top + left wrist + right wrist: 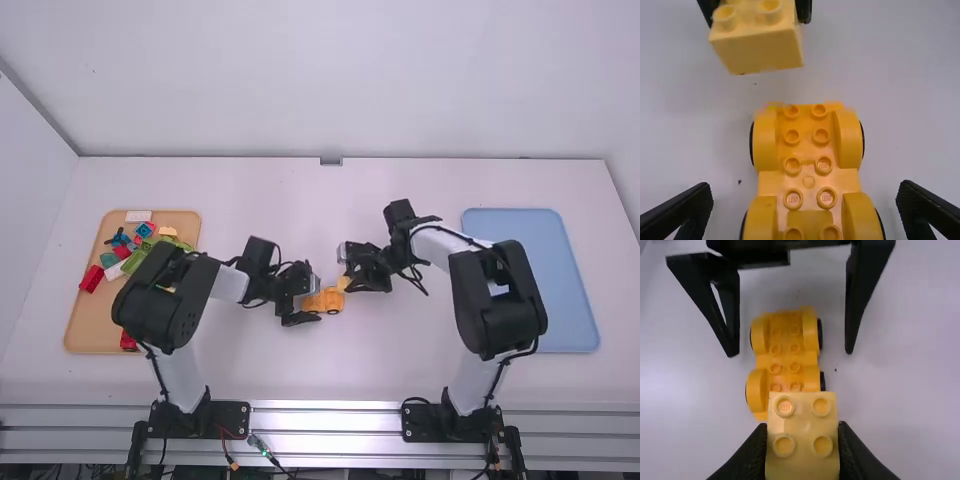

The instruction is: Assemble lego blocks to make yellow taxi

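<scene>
Near the middle of the white tabletop (270,370), the left gripper (314,301) stands with its fingers (677,212) spread wide, one at each side of a yellow-orange wheeled chassis (808,172). In the left wrist view, a gap shows between each finger and the chassis, so neither finger touches it. The chassis is upright, its studs facing up in two rows between raised fenders, with dark wheels at its sides.

The right gripper (346,283) is just beside the chassis, on the side toward the blue tray (530,280). Its fingers are closed on opposite sides of a paler yellow two-by-two block (802,437), holding it studs up. In the left wrist view the block is above the tabletop, near one end of the chassis and apart from it. In the right wrist view the block overlaps the near end of the chassis, while the left gripper's fingers stand wide around the chassis farther off.

On the left side of the tabletop lies an orange-tan tray (80,338) with loose pieces in it: a red brick (91,278), a white brick (138,216), a small yellow piece (168,232) and green pieces (134,261) among them. The left arm (165,300) partly covers this tray. The blue tray lies well apart, on the right side.
</scene>
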{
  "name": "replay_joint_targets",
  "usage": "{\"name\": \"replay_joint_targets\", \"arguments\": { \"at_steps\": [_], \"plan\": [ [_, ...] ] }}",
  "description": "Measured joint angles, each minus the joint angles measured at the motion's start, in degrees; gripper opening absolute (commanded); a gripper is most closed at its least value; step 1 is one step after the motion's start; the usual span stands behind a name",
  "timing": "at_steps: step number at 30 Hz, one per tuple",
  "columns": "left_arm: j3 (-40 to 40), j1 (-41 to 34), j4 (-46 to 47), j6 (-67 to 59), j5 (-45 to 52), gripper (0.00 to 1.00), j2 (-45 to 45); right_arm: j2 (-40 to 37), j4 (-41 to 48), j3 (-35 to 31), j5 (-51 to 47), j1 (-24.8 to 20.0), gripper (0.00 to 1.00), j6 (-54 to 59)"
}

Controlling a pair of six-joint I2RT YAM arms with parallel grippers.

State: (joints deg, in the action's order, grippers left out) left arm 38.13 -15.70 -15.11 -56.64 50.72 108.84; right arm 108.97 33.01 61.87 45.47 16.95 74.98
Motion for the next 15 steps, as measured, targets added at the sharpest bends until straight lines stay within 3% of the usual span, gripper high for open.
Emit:
{"name": "replay_joint_targets", "arguments": {
  "at_steps": [4, 6, 7, 8, 15],
  "plan": [
    [0.0, 0.0, -1.2, -0.2, 0.3, 0.88, 1.9, 0.0, 0.1, 0.0, 0.0, 1.2, 0.18, 0.1],
    [0.0, 0.0, -1.3, -0.2, 0.2, 0.68, 1.9, 0.0, 0.2, 0.0, 0.0, 1.2, 0.18, 0.1],
    [0.0, 0.0, -1.3, -0.2, 0.2, 0.67, 1.9, 0.0, 0.2, 0.0, 0.0, 1.2, 0.18, 0.1],
    [0.0, 0.0, -1.3, -0.4, 0.3, 0.58, 1.9, 0.0, 0.2, 0.0, 0.0, 1.3, 0.18, 0.1],
    [0.0, 0.0, -2.8, -0.4, 0.6, 0.54, 1.9, 0.0, 0.1, 0.0, 0.0, 1.0, 0.15, 0.0]
  ]
}}
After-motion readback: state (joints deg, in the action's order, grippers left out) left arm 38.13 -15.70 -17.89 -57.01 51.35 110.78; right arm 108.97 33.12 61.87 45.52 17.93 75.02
